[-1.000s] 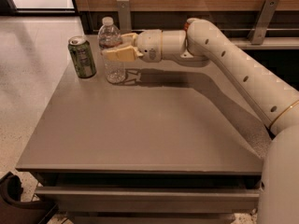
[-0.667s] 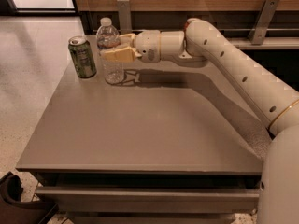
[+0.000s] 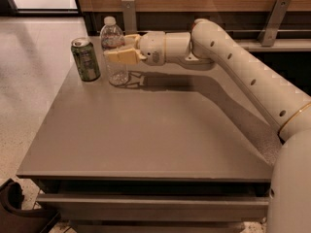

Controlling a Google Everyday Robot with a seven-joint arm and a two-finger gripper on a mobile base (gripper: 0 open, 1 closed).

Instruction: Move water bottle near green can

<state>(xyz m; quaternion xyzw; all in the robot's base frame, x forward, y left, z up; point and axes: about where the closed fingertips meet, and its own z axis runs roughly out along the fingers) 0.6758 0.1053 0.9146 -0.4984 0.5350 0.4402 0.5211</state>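
Observation:
The water bottle [image 3: 112, 38] is clear ribbed plastic with a white cap. It stands upright at the table's back left. The green can [image 3: 85, 59] stands just left of it, a small gap apart. My gripper [image 3: 117, 48] reaches in from the right at mid-bottle height. One tan finger [image 3: 120, 57] lies across the bottle's front and the other shows behind it. The gripper is opening around the bottle, whose base rests on or just above the table.
The grey table [image 3: 160, 140] stretches toward the camera. A wooden wall with metal brackets [image 3: 129, 13] runs behind it. The table's left edge lies just beyond the can, with tiled floor [image 3: 29, 67] below. My white arm [image 3: 243, 67] spans the back right.
The gripper and the water bottle have shifted slightly left, toward the green can. The can has not moved.

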